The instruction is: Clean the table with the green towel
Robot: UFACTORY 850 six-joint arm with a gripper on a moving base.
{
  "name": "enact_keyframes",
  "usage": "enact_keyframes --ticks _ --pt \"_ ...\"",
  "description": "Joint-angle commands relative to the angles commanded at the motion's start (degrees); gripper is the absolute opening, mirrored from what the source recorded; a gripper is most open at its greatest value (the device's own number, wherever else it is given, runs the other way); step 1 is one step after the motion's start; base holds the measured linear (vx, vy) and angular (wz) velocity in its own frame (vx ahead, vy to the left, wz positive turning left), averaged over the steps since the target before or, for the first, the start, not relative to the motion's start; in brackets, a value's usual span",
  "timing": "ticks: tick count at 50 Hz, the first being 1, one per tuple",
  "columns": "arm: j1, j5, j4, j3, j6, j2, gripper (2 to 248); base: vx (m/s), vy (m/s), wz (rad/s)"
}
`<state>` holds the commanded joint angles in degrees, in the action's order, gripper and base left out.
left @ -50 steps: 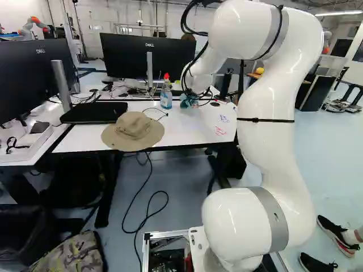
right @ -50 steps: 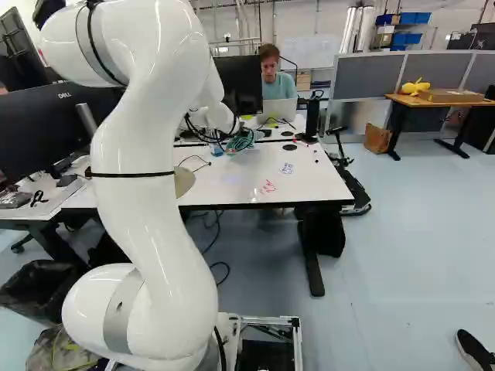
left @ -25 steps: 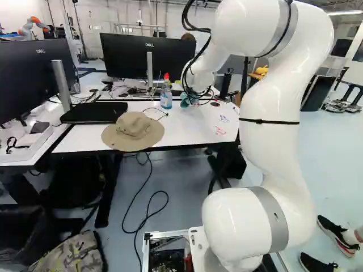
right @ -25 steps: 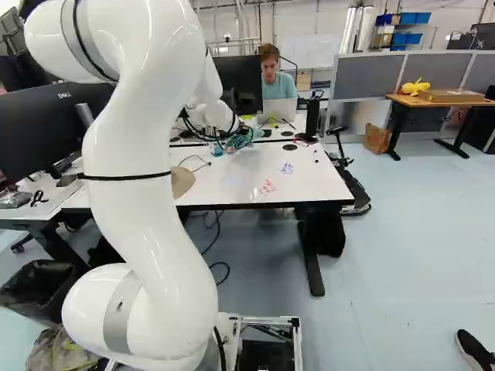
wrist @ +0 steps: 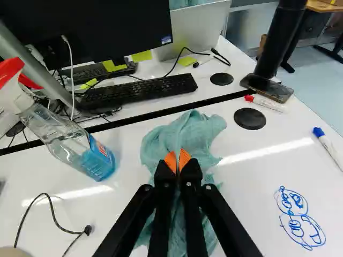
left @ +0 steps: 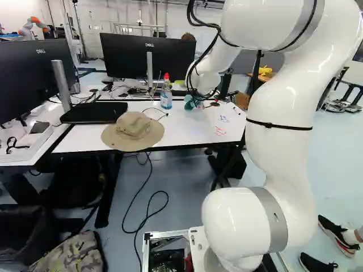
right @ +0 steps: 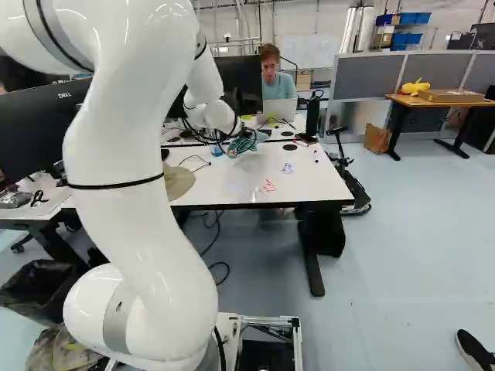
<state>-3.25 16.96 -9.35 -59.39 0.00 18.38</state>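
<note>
Green towel [wrist: 185, 128] pinched between the gripper's [wrist: 177, 160] closed fingers, bunched low over the glossy white counter [wrist: 262, 171], and this looks like the wiping step! The next move calls for pressing it flat and sweeping towards those blue ink loops [wrist: 300, 219]! Soft, creased cloth; beside it, a clear, smooth spray bottle [wrist: 80, 147], then a floppy, round-brimmed fabric hat [left: 133, 127] by the counter's front edge

Past the worktop's [right: 321, 189] far right corner I see grey partitions [right: 363, 77], a wooden-topped desk [right: 401, 100], white wall [right: 294, 22], bluish floor [right: 418, 255].
</note>
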Motion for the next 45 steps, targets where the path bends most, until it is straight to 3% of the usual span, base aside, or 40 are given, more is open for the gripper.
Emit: enact_keyframes --ticks 45 --pt "-7.5 0.0 0.0 5.6 0.0 -4.7 27 0.0 0.0 0.0"
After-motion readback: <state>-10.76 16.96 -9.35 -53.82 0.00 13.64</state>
